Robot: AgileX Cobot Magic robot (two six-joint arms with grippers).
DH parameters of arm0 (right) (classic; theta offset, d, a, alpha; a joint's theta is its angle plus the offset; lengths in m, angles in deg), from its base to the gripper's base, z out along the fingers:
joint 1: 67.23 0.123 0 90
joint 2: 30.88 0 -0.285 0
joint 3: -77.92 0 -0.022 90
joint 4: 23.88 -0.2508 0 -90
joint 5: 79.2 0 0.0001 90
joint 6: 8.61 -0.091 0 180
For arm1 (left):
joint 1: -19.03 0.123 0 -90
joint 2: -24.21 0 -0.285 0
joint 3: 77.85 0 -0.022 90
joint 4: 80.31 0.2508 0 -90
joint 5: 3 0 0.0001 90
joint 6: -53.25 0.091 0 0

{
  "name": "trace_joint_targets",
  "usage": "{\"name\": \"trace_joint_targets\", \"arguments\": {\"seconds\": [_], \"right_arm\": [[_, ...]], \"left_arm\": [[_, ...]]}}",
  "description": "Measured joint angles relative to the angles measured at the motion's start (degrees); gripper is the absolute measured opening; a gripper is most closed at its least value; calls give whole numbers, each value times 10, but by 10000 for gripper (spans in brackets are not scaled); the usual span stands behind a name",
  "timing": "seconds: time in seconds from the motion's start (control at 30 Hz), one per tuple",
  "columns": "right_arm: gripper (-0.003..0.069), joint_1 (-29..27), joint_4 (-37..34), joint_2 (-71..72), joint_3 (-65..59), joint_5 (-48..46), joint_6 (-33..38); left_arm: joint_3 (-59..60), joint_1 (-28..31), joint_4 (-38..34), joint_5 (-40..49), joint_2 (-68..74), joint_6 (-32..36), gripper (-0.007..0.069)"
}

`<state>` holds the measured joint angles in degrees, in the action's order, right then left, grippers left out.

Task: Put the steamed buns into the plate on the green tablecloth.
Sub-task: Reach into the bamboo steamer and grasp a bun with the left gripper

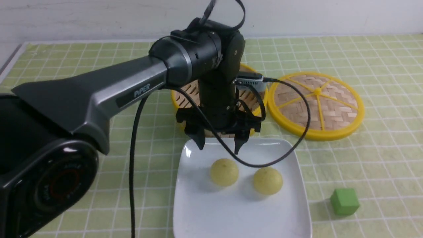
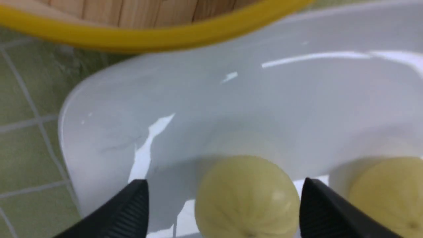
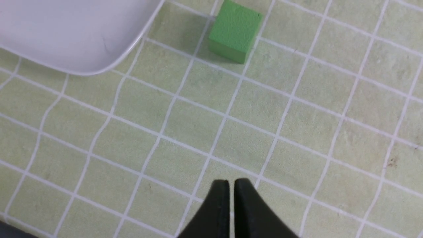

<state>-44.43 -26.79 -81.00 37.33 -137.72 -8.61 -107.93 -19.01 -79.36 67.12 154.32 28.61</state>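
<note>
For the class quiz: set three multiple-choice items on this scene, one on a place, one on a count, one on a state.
1. Where is the green cube?
A) on the plate
B) inside the steamer
C) on the green tablecloth, right of the plate

2. How many steamed buns lie on the plate?
A) two
B) one
C) three

3. How is the left gripper?
A) shut on a bun
B) open above the plate
C) shut, empty

Key: 1 C, it stands on the cloth beside the plate. 2 A, two yellow ones show. 3 B, its jaws stand apart over a bun.
</note>
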Motion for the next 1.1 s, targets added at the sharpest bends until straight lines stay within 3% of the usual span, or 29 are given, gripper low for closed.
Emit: {"name": "trace_joint_targets", "arguments": {"seconds": [0.07,0.13,0.23,0.3,0.37,0.43,0.5,0.63,0.73,0.87,0.97,1.1], "right_arm": [[45,0,0,0,0,2,0],[48,0,-2,0,0,14,0],[52,0,-3,0,0,23,0],[57,0,-4,0,0,30,0],[60,0,-6,0,-1,30,0],[63,0,-6,0,-1,35,0],[66,0,-6,0,-1,45,0],[70,0,-6,0,-1,58,0],[73,0,-6,0,-1,65,0],[80,0,-6,0,-1,76,0],[82,0,-7,0,-1,79,0],[86,0,-9,0,-1,82,0]], "left_arm": [[-21,0,7,-1,0,-4,610],[-49,6,16,-4,0,-8,568],[-90,28,2,3,8,-17,429],[-138,66,-29,6,29,-9,210],[-184,96,-50,7,51,4,82],[-231,125,-72,7,82,14,22],[-266,146,-84,7,111,23,11],[-337,163,-91,0,163,42,76],[-365,163,-93,-7,189,56,183],[-376,161,-98,-63,209,65,386],[-376,161,-98,-99,218,67,479],[-376,161,-95,-124,230,68,531]]}}
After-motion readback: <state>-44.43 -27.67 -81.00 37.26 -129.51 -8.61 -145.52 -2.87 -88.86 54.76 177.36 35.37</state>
